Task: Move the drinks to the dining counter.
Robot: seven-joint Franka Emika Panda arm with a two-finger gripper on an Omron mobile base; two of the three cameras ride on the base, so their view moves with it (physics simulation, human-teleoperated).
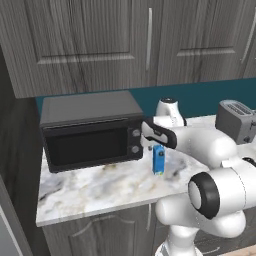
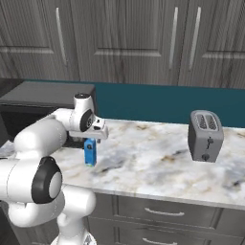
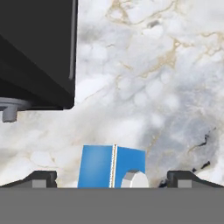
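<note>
One of the drinks, a small blue gable-top carton (image 1: 158,160), stands upright on the marble counter just right of the microwave's front corner. It also appears in the right base view (image 2: 90,152). My gripper (image 1: 150,146) hangs directly over it, pointing down and open. In the hand view the carton's blue top (image 3: 98,166) lies between my two dark fingertips (image 3: 41,179), with a gap on both sides and nothing gripped. The dining counter is out of view.
A black microwave (image 1: 90,130) stands close on the carton's left, its corner and a knob visible in the hand view (image 3: 35,52). A grey toaster (image 2: 206,136) stands far right on the same marble counter (image 1: 100,190). Grey cabinets hang above a teal backsplash.
</note>
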